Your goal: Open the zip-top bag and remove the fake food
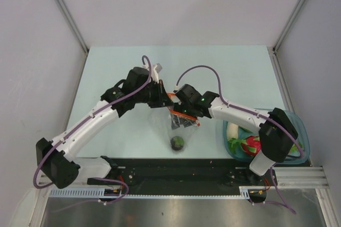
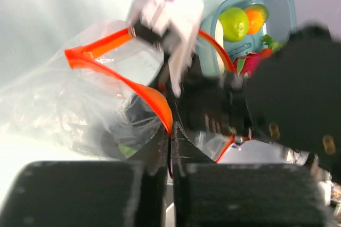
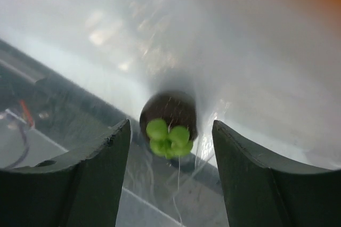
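Right gripper [image 3: 170, 131] is spread wide, nothing between its fingers, and it's lined up dead on the small dark-green piece [image 3: 169, 114], which sits just ahead of the tips, deep in the zip-top bag [image 1: 180, 128]. Across from it, the left gripper [image 2: 170, 131] is pressed together, pinching the red zip strip [image 2: 106, 59] and holding the mouth up and gaping. So the opening part looks done: the bag stands open between the two arms over the near middle of the table [image 1: 122, 67], with the right gripper reaching in at the mouth. Out to the right, the teal tray [image 1: 301, 126] holds the fake food [image 1: 242, 140] that is out of the bag: a white radish [image 1: 233, 129], a dragon fruit [image 1: 251, 144], and, from the left wrist view, a green fruit [image 2: 233, 23] and an orange [image 2: 256, 18]. My read is that one piece is left in the bag, as far as can be seen. Grasp it, lift it out, and the job is finished.
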